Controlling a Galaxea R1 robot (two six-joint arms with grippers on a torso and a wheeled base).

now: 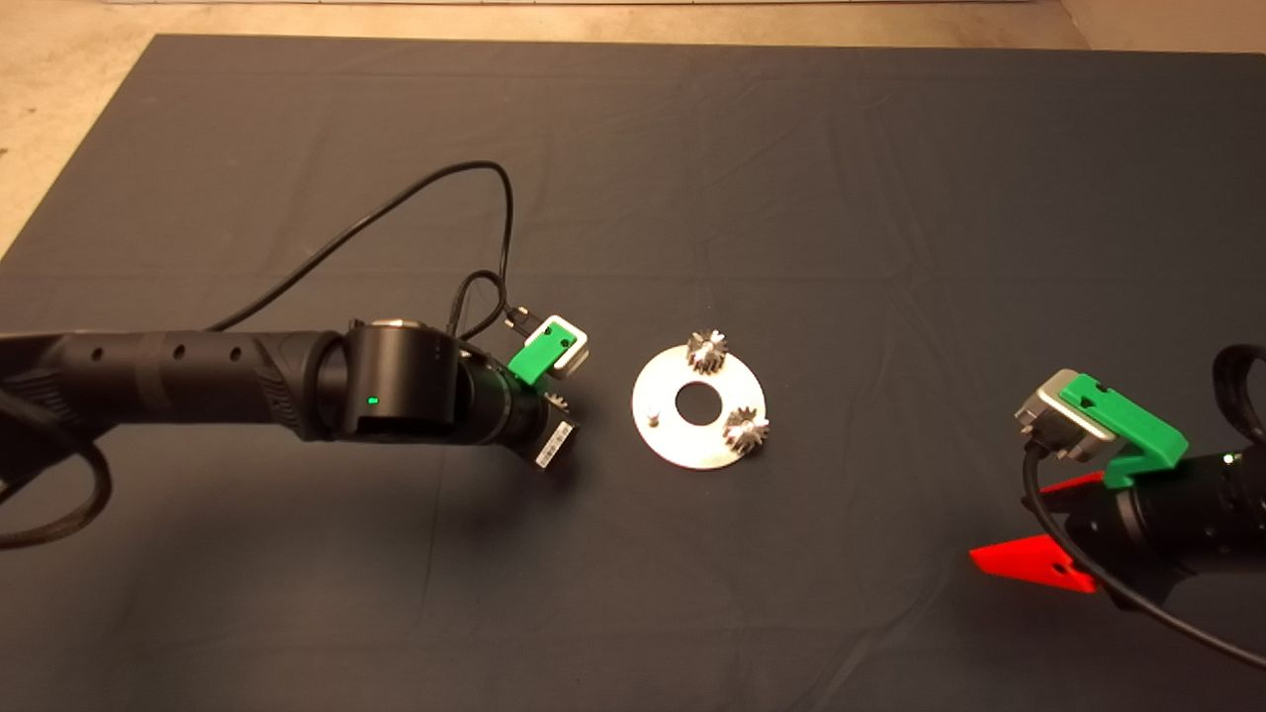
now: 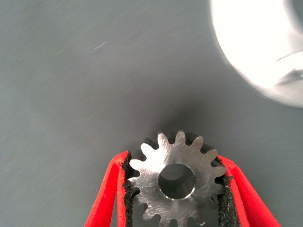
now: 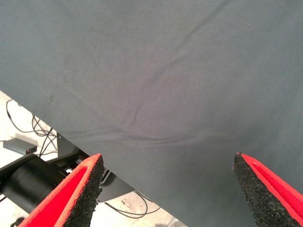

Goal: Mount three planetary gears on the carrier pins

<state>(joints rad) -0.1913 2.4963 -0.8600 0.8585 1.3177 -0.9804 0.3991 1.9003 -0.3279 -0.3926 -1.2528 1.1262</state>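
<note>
- Third small silvery toothed planetary gear [image 2: 176,184]: your left gripper [image 2: 177,189] pinches it flat by the teeth, bore facing down, likely for seating on a pin.
- Flat round silver carrier plate [image 1: 661,433] lies just beside; two gears [image 1: 706,351] seated, one short silvery pin [image 1: 651,414] bare, on the near side.
- Right gripper [image 1: 1039,529] waits wide apart, empty, over the dark-matted tabletop [image 1: 841,178], well clear.
</note>
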